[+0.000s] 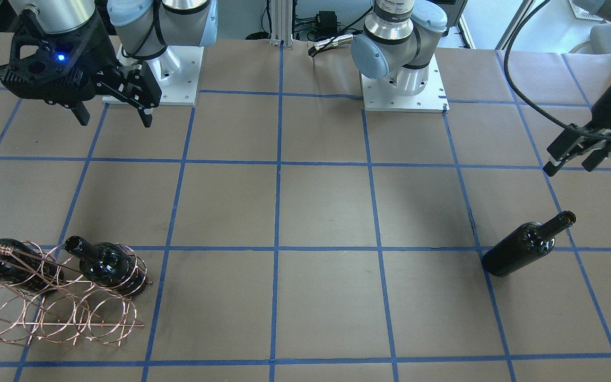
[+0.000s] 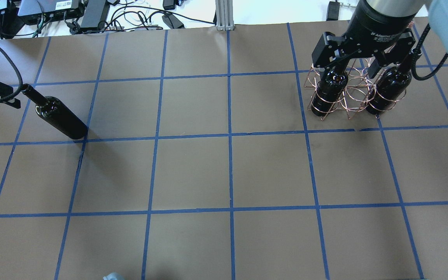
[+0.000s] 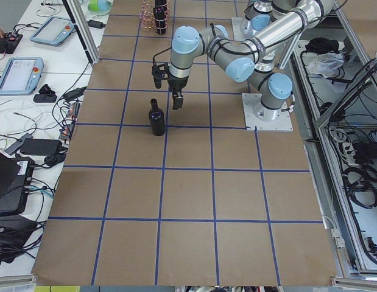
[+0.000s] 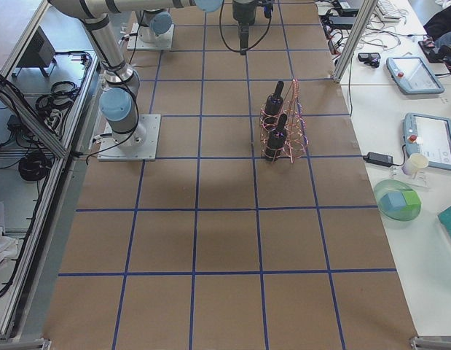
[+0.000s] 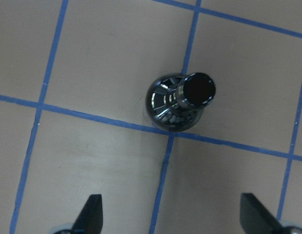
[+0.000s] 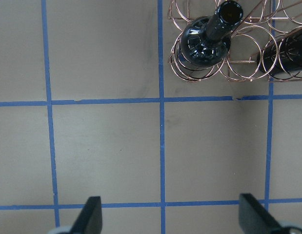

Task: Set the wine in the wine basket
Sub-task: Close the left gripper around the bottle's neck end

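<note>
One dark wine bottle [image 1: 525, 246] stands upright on the table, alone; it also shows in the overhead view [image 2: 58, 116] and in the left wrist view [image 5: 182, 100]. My left gripper [image 1: 569, 168] hangs open and empty above it, offset toward my base. The copper wire wine basket [image 1: 56, 307] lies at the other end of the table [image 2: 354, 93]. It holds two like bottles [image 1: 106, 262] [image 1: 3, 260]. My right gripper [image 1: 115, 122] is open and empty, raised near the basket, which shows at the top of the right wrist view [image 6: 238, 63].
Brown paper with a blue tape grid [image 2: 230, 136] covers the table. The two arm bases [image 1: 403, 85] [image 1: 157, 79] stand at my edge. Cables and power bricks [image 2: 91, 15] lie past the far edge. Side benches carry tablets [image 4: 422, 76] and a bowl [image 4: 396, 200].
</note>
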Tool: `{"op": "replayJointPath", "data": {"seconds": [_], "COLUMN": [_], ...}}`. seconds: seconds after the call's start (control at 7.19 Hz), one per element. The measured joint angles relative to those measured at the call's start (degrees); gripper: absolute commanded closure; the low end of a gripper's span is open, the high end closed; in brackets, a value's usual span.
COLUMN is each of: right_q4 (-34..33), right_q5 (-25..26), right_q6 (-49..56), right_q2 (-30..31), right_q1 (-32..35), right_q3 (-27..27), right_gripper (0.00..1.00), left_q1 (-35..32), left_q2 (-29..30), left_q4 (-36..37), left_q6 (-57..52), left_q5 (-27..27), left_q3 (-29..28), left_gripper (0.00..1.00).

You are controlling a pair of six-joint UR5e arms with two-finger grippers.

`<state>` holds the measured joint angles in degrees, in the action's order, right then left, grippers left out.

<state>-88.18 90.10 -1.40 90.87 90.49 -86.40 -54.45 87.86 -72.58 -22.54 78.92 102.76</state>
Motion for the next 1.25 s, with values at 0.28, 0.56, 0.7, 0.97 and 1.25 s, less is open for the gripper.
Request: {"op": "replayJointPath", "data": {"seconds": [0.28, 0.56, 0.7, 0.97, 1.25], "right_q4": [0.02, -0.01, 0.0, 0.02, 0.08], "right_q5": [0.03, 0.01, 0.05, 0.02, 0.31], "right_q6": [-0.01, -0.01, -0.01, -0.01, 0.01], "right_q2": [0.0, 0.0, 0.0, 0.0, -0.01], "right_q1": [-0.02, 0.03, 0.02, 0.01, -0.01], "right_q3": [0.0, 0.0, 0.0, 0.0, 0.0], "right_gripper": [0.0, 0.0, 0.0, 0.0, 0.0], "left_q1": [-0.17, -1.92, -3.16, -4.53, -5.09], "left_q2": [1.28, 3.54, 4.56, 5.96, 7.84], "left_q4": [3.39, 8.25, 11.05, 14.79, 17.27], "left_q6": [-1.79, -2.87, -2.81, -3.0, -3.0], "left_q5": [-2.15, -2.36, -1.71, 2.44, 3.75], "left_q3": [0.71, 0.98, 1.04, 1.12, 1.13], "left_gripper": [0.0, 0.0, 0.01, 0.01, 0.05]}}
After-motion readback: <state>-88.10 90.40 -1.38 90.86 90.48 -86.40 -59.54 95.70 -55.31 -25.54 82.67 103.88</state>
